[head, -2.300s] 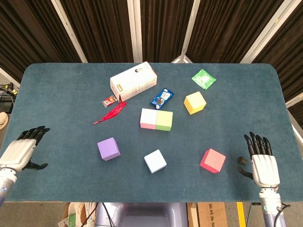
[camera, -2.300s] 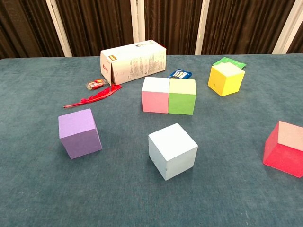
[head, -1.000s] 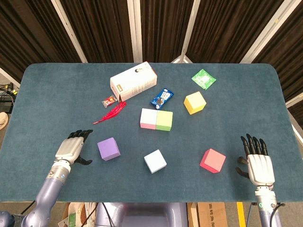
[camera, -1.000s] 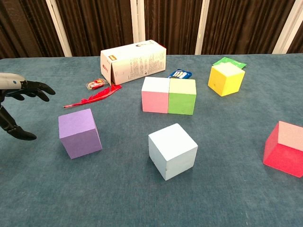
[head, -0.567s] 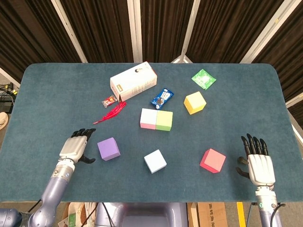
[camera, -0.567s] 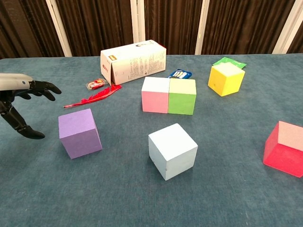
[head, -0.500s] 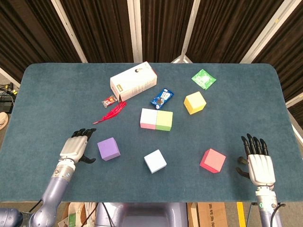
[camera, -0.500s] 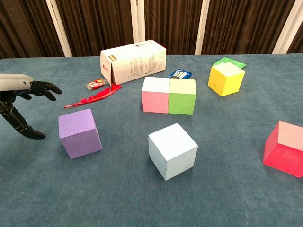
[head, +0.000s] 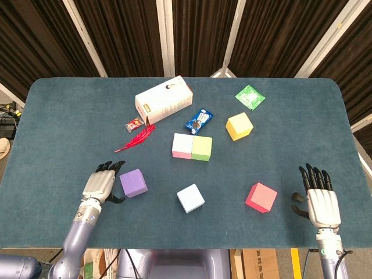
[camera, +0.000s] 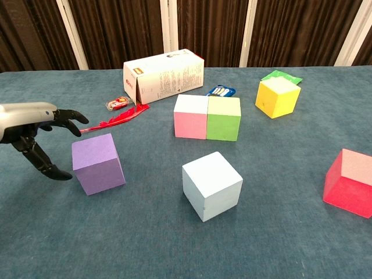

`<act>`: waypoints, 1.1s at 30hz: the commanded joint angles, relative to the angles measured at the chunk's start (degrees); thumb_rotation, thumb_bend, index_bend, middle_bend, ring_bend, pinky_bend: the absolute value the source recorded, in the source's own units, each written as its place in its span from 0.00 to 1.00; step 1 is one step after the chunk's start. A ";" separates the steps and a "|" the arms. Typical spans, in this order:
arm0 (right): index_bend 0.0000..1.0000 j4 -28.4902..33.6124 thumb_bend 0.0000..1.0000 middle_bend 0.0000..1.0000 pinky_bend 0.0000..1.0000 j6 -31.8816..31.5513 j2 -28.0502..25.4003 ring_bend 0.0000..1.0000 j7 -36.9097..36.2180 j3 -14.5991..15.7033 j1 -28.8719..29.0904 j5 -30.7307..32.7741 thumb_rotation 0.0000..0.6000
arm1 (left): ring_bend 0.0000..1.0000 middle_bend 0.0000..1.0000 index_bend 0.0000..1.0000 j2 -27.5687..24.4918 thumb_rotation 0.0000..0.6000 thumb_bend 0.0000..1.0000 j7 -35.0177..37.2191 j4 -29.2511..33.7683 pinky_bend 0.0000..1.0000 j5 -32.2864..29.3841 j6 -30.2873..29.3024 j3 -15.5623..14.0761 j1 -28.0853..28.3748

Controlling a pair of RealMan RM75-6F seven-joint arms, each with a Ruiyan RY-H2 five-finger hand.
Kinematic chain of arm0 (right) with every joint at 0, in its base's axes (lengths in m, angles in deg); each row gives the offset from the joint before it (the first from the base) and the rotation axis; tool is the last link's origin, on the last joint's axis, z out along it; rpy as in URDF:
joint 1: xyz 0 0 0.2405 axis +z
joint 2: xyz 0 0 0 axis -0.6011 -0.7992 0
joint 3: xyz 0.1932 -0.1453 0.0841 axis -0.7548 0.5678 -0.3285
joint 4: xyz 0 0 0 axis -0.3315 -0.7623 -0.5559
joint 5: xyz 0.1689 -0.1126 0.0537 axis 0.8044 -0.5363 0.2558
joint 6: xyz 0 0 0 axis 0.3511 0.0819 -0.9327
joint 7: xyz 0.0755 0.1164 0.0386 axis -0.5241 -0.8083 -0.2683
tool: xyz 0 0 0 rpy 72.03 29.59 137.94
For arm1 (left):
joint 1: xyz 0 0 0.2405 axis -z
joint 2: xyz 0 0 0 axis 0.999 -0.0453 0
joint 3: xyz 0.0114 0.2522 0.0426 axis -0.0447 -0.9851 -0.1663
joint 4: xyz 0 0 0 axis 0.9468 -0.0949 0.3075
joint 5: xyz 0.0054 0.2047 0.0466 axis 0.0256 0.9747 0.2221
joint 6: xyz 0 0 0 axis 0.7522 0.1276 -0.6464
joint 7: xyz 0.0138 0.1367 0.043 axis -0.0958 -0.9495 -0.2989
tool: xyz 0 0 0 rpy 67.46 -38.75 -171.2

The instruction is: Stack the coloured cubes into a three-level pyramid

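A pink cube (head: pixel 182 145) and a green cube (head: pixel 201 148) sit side by side mid-table, touching. A purple cube (head: pixel 133 182) lies front left, a light blue cube (head: pixel 190 198) front centre, a red cube (head: pixel 261 197) front right, a yellow cube (head: pixel 239 126) further back right. My left hand (head: pixel 100 183) hovers open just left of the purple cube (camera: pixel 97 163), fingers spread, not touching it; the chest view shows this hand (camera: pixel 36 134) too. My right hand (head: pixel 318 200) is open near the front right edge, right of the red cube (camera: pixel 349 182).
A white carton (head: pixel 163 99) lies at the back left with a red feather (head: pixel 135 138) and a small candy (head: pixel 135 123) in front of it. A blue wrapper (head: pixel 199 119) and a green packet (head: pixel 250 96) lie behind the cubes.
My left hand has moved right from the table's left edge to just beside the purple cube. The right hand has barely shifted. No cube has moved.
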 commanded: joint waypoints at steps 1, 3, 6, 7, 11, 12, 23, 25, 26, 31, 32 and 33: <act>0.00 0.00 0.10 0.00 0.00 0.15 -0.11 0.00 -0.21 -0.04 -0.01 -0.05 1.00 | 0.00 0.15 0.11 1.38 1.00 0.24 -0.35 -0.92 0.00 -0.31 -0.32 0.00 0.22; 0.00 -0.02 0.10 0.00 0.00 0.31 -0.19 0.00 -0.33 -0.06 -0.01 -0.07 1.00 | 0.00 0.16 0.13 2.48 1.00 0.24 -0.55 -1.52 0.00 -0.13 -0.65 0.09 0.35; 0.00 -0.05 0.10 0.00 0.00 0.42 -0.15 0.00 -0.40 -0.18 -0.02 -0.02 1.00 | 0.00 0.17 0.15 3.91 1.00 0.25 -0.70 -2.16 0.00 0.55 -1.26 0.16 0.43; 0.00 -0.09 0.10 0.00 0.00 0.46 -0.13 0.00 -0.38 -0.22 -0.02 -0.01 1.00 | 0.00 0.17 0.15 4.39 1.00 0.26 -0.79 -2.38 0.00 0.67 -1.46 0.23 0.46; 0.00 -0.22 0.10 0.00 0.00 0.67 -0.05 0.00 -0.43 -0.34 -0.04 0.17 1.00 | 0.00 0.19 0.17 5.75 1.00 0.28 -0.95 -3.25 0.00 0.76 -1.96 0.80 0.61; 0.00 -0.27 0.10 0.00 0.00 0.73 -0.04 0.00 -0.48 -0.41 -0.03 0.22 1.00 | 0.00 0.19 0.18 6.06 1.00 0.29 -0.92 -3.47 0.00 0.82 -2.00 0.96 0.62; 0.00 -0.45 0.10 0.00 0.00 1.22 -0.04 0.00 -0.81 -0.65 -0.03 0.40 1.00 | 0.00 0.23 0.21 6.84 1.00 0.34 -1.53 -4.26 0.00 1.30 -2.91 1.54 0.31; 0.00 -0.44 0.10 0.00 0.00 1.25 -0.07 0.00 -0.82 -0.66 -0.06 0.39 1.00 | 0.00 0.24 0.22 6.77 1.00 0.35 -1.67 -4.43 0.00 1.40 -3.17 1.66 0.19; 0.00 -0.46 0.10 0.00 0.00 1.28 -0.04 0.00 -0.78 -0.67 -0.05 0.41 1.00 | 0.00 0.25 0.23 6.76 1.00 0.35 -1.69 -4.47 0.00 1.43 -3.22 1.70 0.15; 0.00 -0.39 0.10 0.00 0.00 1.49 0.03 0.00 -0.98 -0.77 -0.07 0.61 1.00 | 0.00 0.26 0.24 6.55 1.00 0.36 -2.36 -5.06 0.00 1.00 -3.22 1.91 0.12; 0.00 -0.38 0.10 0.00 0.00 1.49 0.03 0.00 -1.01 -0.82 -0.09 0.67 1.00 | 0.00 0.26 0.24 6.51 1.00 0.37 -2.50 -5.17 0.00 0.62 -3.04 2.07 0.15; 0.00 -0.37 0.10 0.00 0.00 1.48 0.03 0.00 -0.99 -0.84 -0.11 0.69 1.00 | 0.00 0.26 0.24 6.50 1.00 0.37 -2.56 -5.23 0.00 0.44 -2.92 2.16 0.17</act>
